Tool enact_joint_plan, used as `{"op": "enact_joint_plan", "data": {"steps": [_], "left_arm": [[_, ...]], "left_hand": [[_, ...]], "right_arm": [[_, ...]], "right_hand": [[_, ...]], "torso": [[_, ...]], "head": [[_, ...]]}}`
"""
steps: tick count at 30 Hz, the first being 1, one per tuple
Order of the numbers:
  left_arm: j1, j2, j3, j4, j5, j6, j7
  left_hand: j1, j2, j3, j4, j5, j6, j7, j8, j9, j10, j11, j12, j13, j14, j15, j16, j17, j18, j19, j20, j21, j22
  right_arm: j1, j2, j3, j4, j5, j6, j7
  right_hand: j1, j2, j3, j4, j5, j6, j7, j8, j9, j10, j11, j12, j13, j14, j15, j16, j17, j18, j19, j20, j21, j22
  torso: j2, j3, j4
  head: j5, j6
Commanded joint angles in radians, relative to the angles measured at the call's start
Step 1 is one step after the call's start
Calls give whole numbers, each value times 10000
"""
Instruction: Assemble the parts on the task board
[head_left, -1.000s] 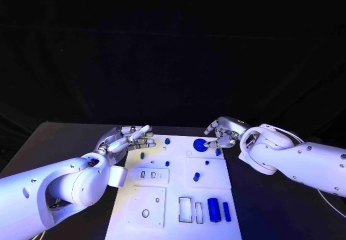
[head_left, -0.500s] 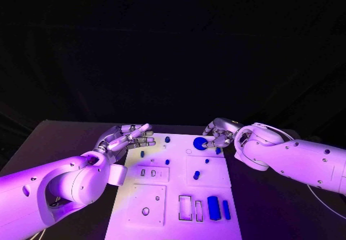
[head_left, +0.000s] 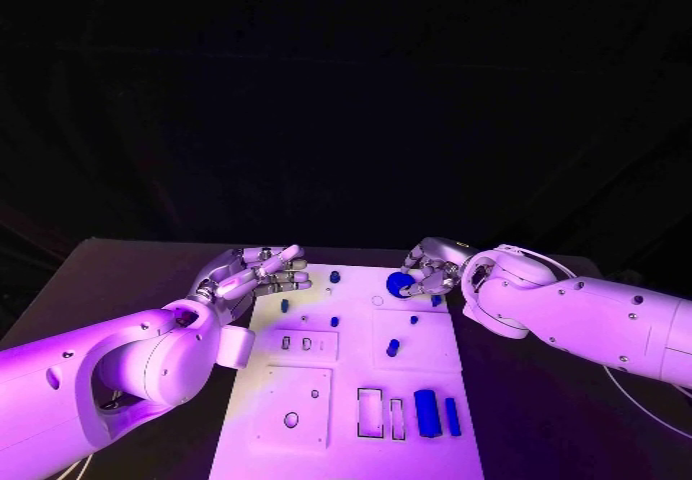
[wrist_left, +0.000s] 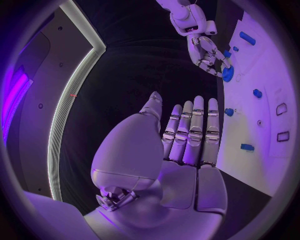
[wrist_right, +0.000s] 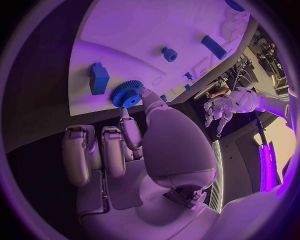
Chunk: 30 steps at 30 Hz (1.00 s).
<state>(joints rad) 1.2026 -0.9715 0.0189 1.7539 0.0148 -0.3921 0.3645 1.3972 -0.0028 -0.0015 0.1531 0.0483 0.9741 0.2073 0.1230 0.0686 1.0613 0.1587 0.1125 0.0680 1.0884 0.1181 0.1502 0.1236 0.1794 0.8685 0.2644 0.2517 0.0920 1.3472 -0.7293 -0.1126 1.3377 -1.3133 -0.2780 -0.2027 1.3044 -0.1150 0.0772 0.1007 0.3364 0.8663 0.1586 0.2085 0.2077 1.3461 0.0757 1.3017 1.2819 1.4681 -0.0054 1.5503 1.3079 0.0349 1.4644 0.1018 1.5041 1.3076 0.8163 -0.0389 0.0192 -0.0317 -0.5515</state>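
A black table (head_left: 130, 270) against dark backdrop.

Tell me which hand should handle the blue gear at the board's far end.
Probably the right hand: its fingertips already sit at the round blue toothed gear, while the left hand hovers, fingers spread and holding nothing, beside the white task board's other edge.

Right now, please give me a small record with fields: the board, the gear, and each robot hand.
board: white task board in the middle of the black table
gear: blue gear at the board's far edge
right robot hand: fingertips at the gear; a firm grip cannot be confirmed
left robot hand: open, fingers straight, holding nothing, at the board's left far corner
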Motion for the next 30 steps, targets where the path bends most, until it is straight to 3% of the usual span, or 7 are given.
{"op": "enact_joint_plan", "data": {"steps": [1,13,20,30], "left_arm": [[13,24,8,18,3,188,22],[13,25,8,13,3,202,6],[13,20,8,10,3,212,-4],[13,11,8,5,3,214,-10]], "left_hand": [[50,12,7,-59,31,30,57,-45,-13,9,42,-59,-4,-11,58,-31,16,52,59,22,-18,-10],[49,20,1,-63,31,31,59,-56,-12,11,44,-72,-3,-10,59,-44,20,52,58,24,-23,-16],[49,20,1,-63,31,31,59,-56,-12,11,44,-72,-3,-10,59,-44,20,52,58,24,-23,-16],[49,20,1,-63,31,31,59,-56,-12,11,44,-72,-3,-10,59,-44,20,52,58,24,-23,-16]], "right_arm": [[-9,37,-1,-45,-9,192,56],[-41,161,-7,-209,-74,349,22],[-76,158,-11,-195,-571,428,-52],[-101,135,-12,-12,-1180,-162,-36]], "right_hand": [[107,28,-20,11,50,-14,0,47,20,85,-18,67,36,945,74,63,2261,-115,434,80,61,1724],[343,202,79,-71,-24,163,-40,262,92,373,-53,482,460,960,50,94,2335,-133,486,68,111,1811],[745,396,381,-304,-714,557,-141,495,164,521,-145,692,679,980,-22,129,2426,-170,588,13,208,1965],[865,430,636,-412,-561,752,-196,547,155,711,-200,906,913,993,-69,151,2483,-206,683,-36,299,2104]], "torso": [[0,1,8],[2,-1,5],[-1,-1,9],[1,3,12]], "head": [[-10,-19],[3,-57],[16,-69],[31,-56]]}}
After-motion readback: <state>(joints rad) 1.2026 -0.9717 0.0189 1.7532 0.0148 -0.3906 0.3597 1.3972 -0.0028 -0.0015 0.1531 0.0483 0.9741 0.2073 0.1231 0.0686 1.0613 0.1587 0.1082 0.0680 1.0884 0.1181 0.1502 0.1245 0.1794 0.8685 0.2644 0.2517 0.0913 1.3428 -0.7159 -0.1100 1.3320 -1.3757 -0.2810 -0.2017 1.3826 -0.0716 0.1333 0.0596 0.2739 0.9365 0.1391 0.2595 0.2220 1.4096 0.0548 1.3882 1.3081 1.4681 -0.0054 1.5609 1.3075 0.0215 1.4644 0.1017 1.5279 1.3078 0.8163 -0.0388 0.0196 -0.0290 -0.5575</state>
